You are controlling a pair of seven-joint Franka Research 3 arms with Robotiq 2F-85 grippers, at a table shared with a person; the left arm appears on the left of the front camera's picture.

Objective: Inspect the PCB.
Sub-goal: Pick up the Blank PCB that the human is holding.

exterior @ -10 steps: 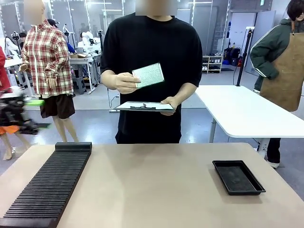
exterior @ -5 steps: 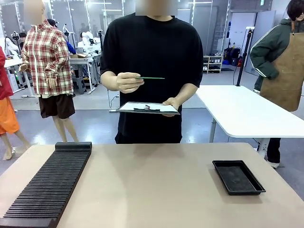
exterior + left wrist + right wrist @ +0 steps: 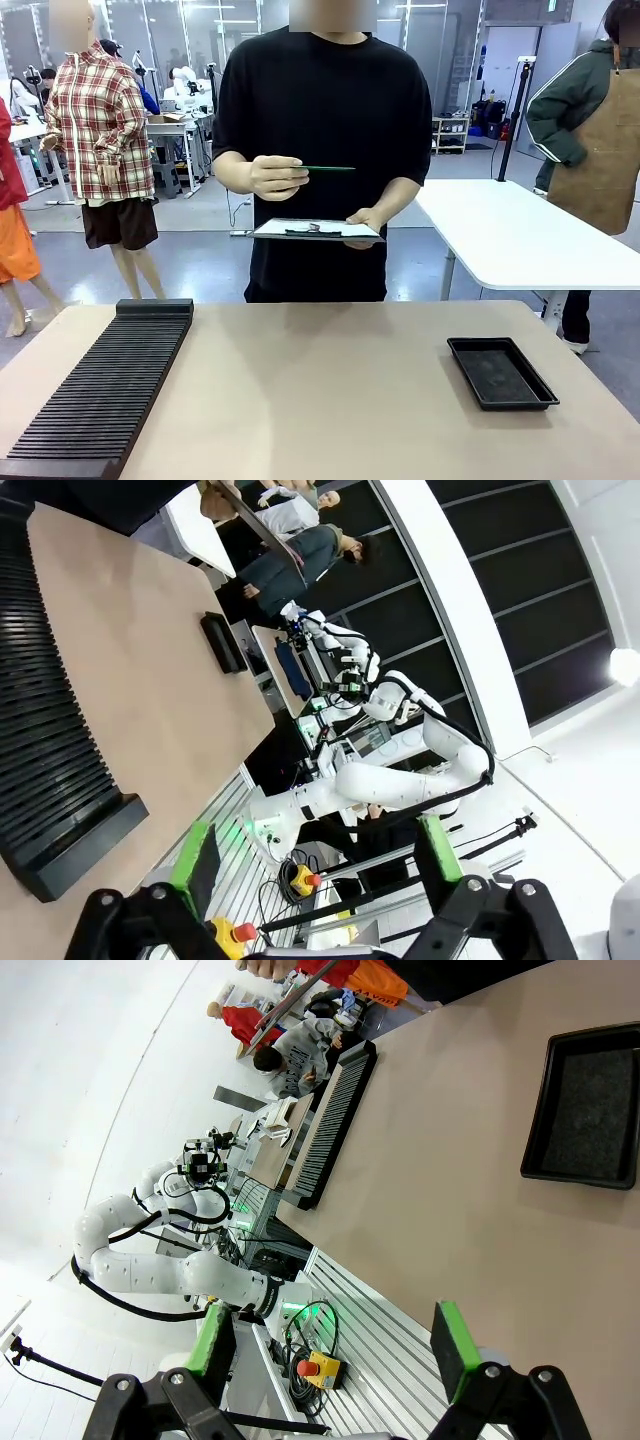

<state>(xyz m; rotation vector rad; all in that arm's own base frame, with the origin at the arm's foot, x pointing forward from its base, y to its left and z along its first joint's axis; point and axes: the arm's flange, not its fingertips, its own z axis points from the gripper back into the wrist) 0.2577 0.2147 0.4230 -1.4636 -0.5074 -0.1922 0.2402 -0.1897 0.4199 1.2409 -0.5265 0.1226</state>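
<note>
A bright workshop hall is seen behind a wide tan counter (image 3: 330, 400), and a person in a black T-shirt (image 3: 320, 100) is stood at the counter's far side. The thin, pale green rectangular PCB (image 3: 328, 168) is held up in one hand (image 3: 275, 177), above and beyond the counter's far edge. It is turned flat, so only its edge is presented to the front camera, as a slim green line. Just under it, also beyond the far edge, a dark clipboard with white paper (image 3: 317, 230) is carried level on the other hand (image 3: 366, 217). PCB and clipboard are apart. On the counter's left part a long black ribbed plastic rack (image 3: 100, 390) is laid lengthwise, and on its right part a shallow black rectangular tray (image 3: 500, 372) is set. Clear of the counter, the left gripper (image 3: 315, 855) is seen with its green-padded fingers (image 3: 195, 855) spread wide and nothing gripped. The right gripper (image 3: 332, 1350) is likewise found wide open, its fingers (image 3: 452, 1350) parted around nothing.
</note>
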